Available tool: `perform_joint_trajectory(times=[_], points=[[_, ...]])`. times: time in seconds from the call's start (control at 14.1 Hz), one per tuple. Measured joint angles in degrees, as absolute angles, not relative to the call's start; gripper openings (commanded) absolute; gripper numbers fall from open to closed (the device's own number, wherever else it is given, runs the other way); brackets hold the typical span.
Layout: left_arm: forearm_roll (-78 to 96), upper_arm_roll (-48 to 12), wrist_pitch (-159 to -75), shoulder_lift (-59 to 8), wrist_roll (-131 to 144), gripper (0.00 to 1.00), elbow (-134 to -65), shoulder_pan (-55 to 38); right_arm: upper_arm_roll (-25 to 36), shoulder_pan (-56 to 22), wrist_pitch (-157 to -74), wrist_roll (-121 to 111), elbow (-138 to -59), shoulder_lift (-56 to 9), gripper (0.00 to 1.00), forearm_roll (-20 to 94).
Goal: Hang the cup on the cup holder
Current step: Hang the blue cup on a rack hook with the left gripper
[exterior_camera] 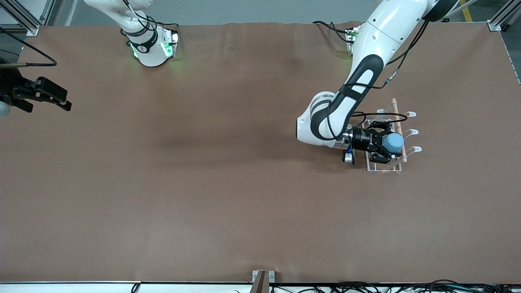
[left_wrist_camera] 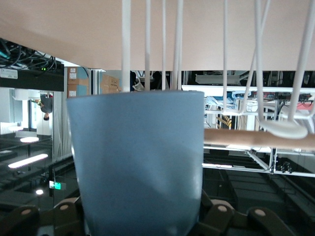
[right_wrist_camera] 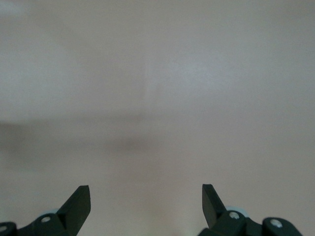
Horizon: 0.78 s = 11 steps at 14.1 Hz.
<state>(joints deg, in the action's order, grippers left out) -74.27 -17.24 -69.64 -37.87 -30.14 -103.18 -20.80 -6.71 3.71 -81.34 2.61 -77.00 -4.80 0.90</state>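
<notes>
The light-blue cup (exterior_camera: 394,141) (left_wrist_camera: 138,162) sits between the fingers of my left gripper (exterior_camera: 388,142) (left_wrist_camera: 140,216), which is opening. It is over the white wire cup holder (exterior_camera: 384,169), right beside the wooden rod (exterior_camera: 395,116) (left_wrist_camera: 246,138). White wires (left_wrist_camera: 147,44) run past the cup's wide end. Whether a prong is inside the cup is hidden. A looped prong tip (left_wrist_camera: 288,129) shows beside the rod. My right gripper (exterior_camera: 65,103) (right_wrist_camera: 146,196) waits open over the right arm's end of the table, with nothing between its fingers.
The cup holder stands toward the left arm's end of the brown table (exterior_camera: 228,183). Three looped prongs (exterior_camera: 412,132) stick out on its outer side. A metal bracket (exterior_camera: 262,280) and cables (exterior_camera: 366,287) lie along the table edge nearest the front camera.
</notes>
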Motion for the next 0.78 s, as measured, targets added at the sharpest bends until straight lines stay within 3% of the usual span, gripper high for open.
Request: perform_joint_trajectory(times=[0.43, 0.78], points=[[-73.4, -17.5, -69.6, -37.8, -26.7, 1.0, -100.2, -20.9, -3.8, 1.2, -82.2, 2.6, -80.4, -2.0, 1.0, 0.9], [-55.3, -17.4, -69.4, -33.7, -21.9, 1.0, -83.9, -20.5, -2.0, -0.1, -82.2, 2.7, -80.7, -1.7, 1.0, 1.1]])
